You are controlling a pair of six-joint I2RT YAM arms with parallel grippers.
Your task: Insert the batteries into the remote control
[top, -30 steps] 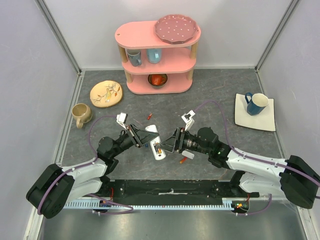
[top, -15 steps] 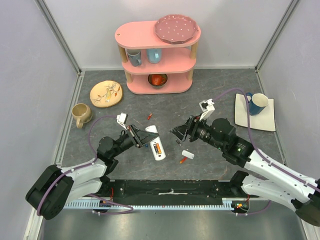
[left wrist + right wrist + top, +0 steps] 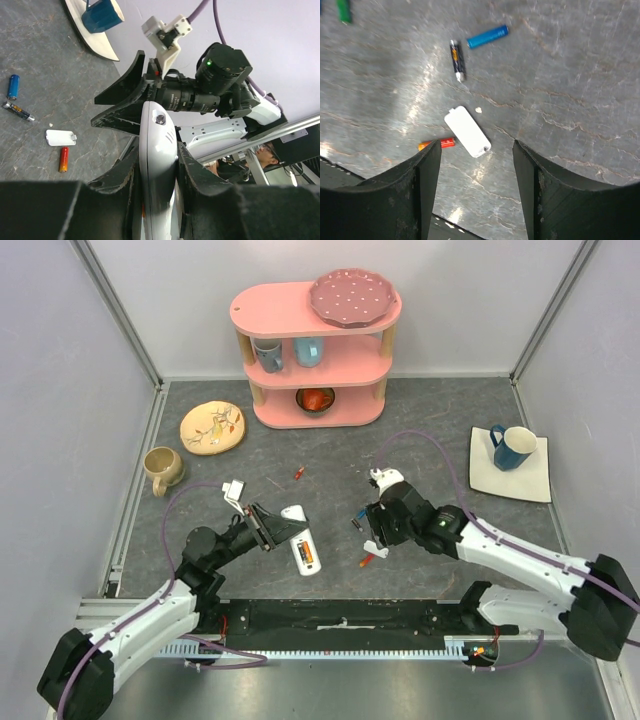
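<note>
My left gripper (image 3: 281,529) is shut on the white remote control (image 3: 303,546), holding it by its sides (image 3: 157,165) above the table. An orange cell sits in its open compartment (image 3: 311,559). My right gripper (image 3: 371,536) is open and empty, pointing down; in its wrist view the jaws (image 3: 476,146) stand just above a loose white battery cover (image 3: 466,131) and an orange-red battery (image 3: 436,144). A dark battery (image 3: 456,60), a blue battery (image 3: 487,36) and a green one (image 3: 343,10) lie beyond. Another red battery (image 3: 297,473) lies farther back.
A pink shelf (image 3: 315,350) with mugs, a bowl and a plate stands at the back. A yellow plate (image 3: 212,427) and beige mug (image 3: 163,469) are at the left. A blue mug (image 3: 513,447) stands on a white square plate (image 3: 535,485) at the right.
My right gripper left the remote, swung back to the right, then turned down over the cover and orange-red battery. My left gripper drew the remote slightly nearer and left.
</note>
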